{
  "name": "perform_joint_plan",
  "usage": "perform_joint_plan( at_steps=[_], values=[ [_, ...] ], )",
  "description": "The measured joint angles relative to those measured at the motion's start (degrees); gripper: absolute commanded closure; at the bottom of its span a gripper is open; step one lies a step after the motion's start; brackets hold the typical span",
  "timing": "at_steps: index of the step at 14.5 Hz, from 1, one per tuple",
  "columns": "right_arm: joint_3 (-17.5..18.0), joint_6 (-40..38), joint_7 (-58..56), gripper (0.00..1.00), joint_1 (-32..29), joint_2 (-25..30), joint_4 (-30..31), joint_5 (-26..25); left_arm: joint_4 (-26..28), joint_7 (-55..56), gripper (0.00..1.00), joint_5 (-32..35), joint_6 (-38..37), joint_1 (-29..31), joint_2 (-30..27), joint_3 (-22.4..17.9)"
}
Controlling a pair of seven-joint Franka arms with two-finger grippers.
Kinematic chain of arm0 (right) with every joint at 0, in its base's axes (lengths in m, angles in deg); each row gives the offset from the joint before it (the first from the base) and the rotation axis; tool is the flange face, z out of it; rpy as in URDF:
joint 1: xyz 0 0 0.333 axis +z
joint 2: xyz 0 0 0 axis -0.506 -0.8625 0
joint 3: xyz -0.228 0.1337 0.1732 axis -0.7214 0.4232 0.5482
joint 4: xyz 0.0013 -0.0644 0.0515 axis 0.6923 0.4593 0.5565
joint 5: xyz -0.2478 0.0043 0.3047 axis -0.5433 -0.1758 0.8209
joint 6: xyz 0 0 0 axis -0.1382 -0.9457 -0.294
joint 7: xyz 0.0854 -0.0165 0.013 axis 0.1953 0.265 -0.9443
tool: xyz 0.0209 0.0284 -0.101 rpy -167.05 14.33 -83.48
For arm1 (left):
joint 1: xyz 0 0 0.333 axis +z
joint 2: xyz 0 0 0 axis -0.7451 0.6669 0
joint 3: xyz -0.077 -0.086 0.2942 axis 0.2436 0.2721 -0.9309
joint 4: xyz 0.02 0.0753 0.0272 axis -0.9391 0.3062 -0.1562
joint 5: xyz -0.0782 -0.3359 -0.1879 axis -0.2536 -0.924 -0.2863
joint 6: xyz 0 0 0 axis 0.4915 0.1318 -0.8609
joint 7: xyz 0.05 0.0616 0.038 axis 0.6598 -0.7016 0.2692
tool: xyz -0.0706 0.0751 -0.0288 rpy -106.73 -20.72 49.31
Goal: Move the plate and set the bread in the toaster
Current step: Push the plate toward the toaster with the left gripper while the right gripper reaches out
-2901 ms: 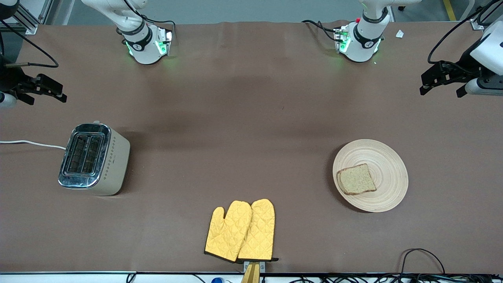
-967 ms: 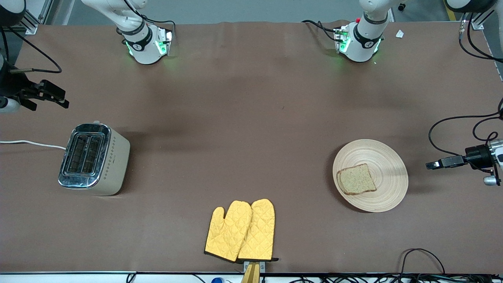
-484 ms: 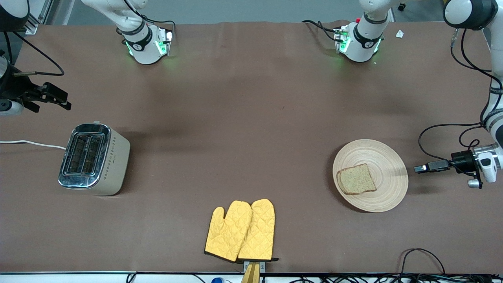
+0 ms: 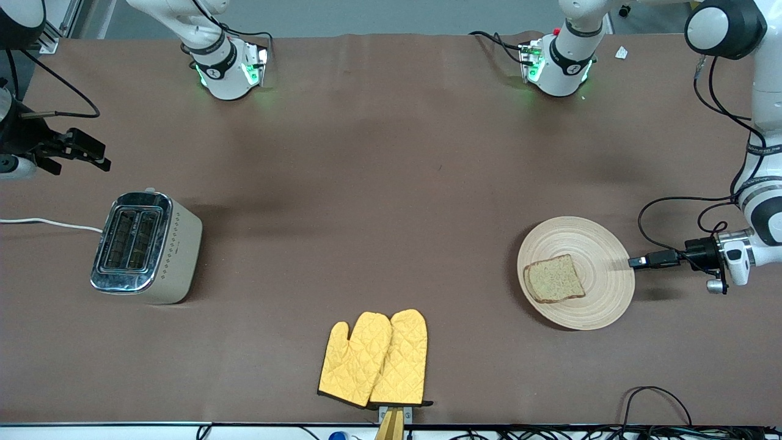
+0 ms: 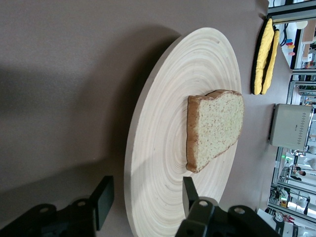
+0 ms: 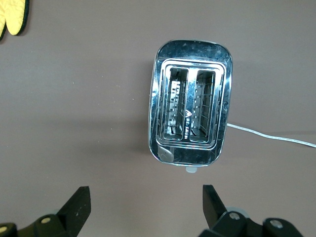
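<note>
The left end effector (image 4: pixel 635 262) is straddling the edge of the plate (image 4: pixel 605 244) at the left arm's end of the surface (image 4: pixel 391 183), its fingers (image 5: pixel 104 195) apart, one above and one below the rim, now closing. The right end effector (image 4: pixel 91 156) is hanging spread open above the toaster (image 4: pixel 146 247) and waiting. Judging by this, nothing is done: the bread (image 4: pixel 554 279) is lying on the unmoved plate, well apart from the toaster's empty slots.

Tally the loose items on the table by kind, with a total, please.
Plate: 1
Bread slice: 1, on the plate
Toaster: 1
Yellow oven mitts: 2
Total: 5
</note>
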Motion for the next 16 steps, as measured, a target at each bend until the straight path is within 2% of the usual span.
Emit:
perform_joint_plan(
  at_steps=[3, 7, 13, 16],
  values=[
    [0.0, -0.2, 0.0, 0.0, 0.0, 0.0, 0.0, 0.0, -0.1, -0.9, 0.63, 0.0, 0.2, -0.1, 0.6, 0.1],
    [0.0, -0.2, 0.0, 0.0, 0.0, 0.0, 0.0, 0.1, -0.1, -0.9, 0.7, 0.0, 0.3, -0.1, 1.5, 0.2],
    [0.0, -0.3, 0.0, 0.0, 0.0, 0.0, 0.0, 0.1, -0.2, -2.1, 0.98, -0.8, 0.3, -0.2, 2.9, 0.6],
    [0.0, -0.4, 0.0, 0.0, 0.0, 0.0, 0.0, 0.1, -0.7, -2.6, 1.0, -1.6, -1.0, 0.2, 2.9, 0.9]
  ],
)
